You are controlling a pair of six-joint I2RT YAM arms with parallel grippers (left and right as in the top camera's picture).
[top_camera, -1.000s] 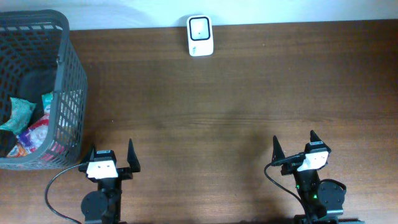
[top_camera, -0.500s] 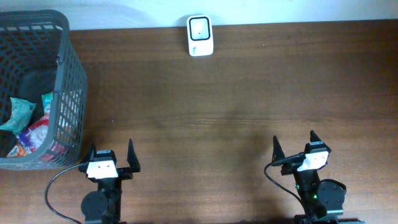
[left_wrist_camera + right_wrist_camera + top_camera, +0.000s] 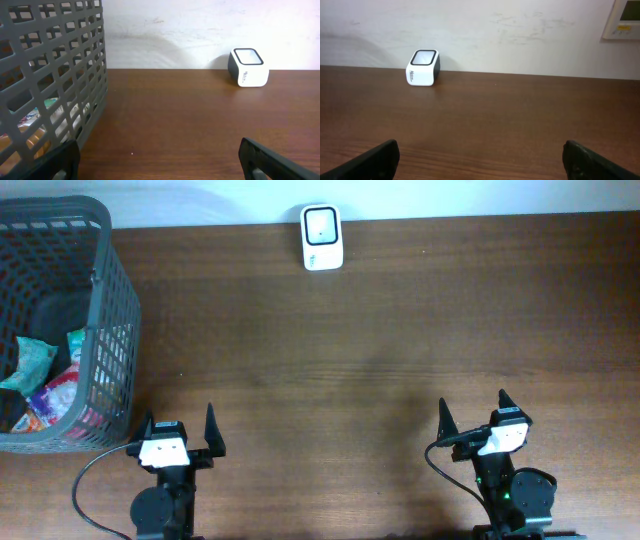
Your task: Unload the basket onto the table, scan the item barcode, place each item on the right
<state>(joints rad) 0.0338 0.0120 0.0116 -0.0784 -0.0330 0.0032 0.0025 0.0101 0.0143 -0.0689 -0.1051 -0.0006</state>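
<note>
Left gripper (image 3: 180,426), right gripper (image 3: 472,409) parked at near edge, jaws wide, empty, ready for pick. Packets (image 3: 48,388) in mesh basket (image 3: 118,320). Barcode scanner (image 3: 322,237) at far edge, window upward for presenting.

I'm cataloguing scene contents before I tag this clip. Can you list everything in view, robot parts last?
grey plastic lattice basket: one, grey, left end of the table
soft packets: several, exact count hidden, teal and white-red, inside the basket
white box-shaped barcode scanner: one, white with a black-framed window, middle of the table's far edge
brown wooden table: one, brown, under everything
beige wall panel: one, beige, on the wall, upper right of the right wrist view
left gripper: one, black and white, near edge on the left, open, holding nothing
right gripper: one, black and white, near edge on the right, open, holding nothing
</note>
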